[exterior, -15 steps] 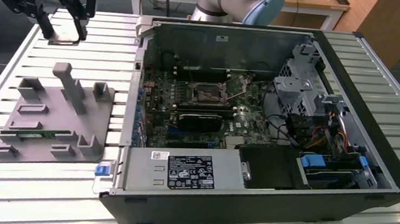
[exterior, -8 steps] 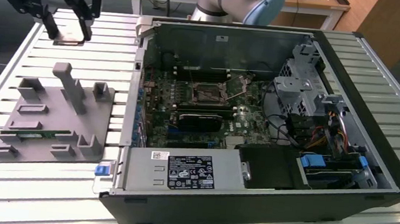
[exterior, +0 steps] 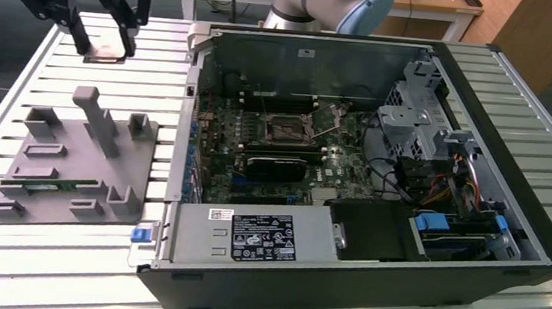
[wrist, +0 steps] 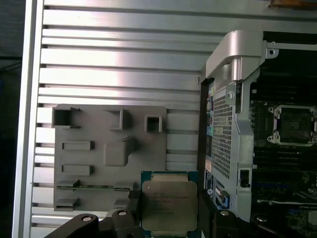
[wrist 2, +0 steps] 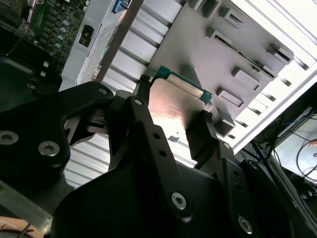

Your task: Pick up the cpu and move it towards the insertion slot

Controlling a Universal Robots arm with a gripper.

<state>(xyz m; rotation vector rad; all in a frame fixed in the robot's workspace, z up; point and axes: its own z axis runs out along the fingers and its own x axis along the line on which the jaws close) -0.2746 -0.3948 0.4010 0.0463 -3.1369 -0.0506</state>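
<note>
One cpu was held between the closed jaws of the gripper, above the counter, apart from the insertion slot.

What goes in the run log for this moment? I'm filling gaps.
end effector: shut on cpu | cpu: lifted above grey fixture plate | insertion slot: empty, apart from cpu

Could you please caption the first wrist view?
Gripper shut on the cpu, above the grey fixture plate, insertion slot ahead.
</note>
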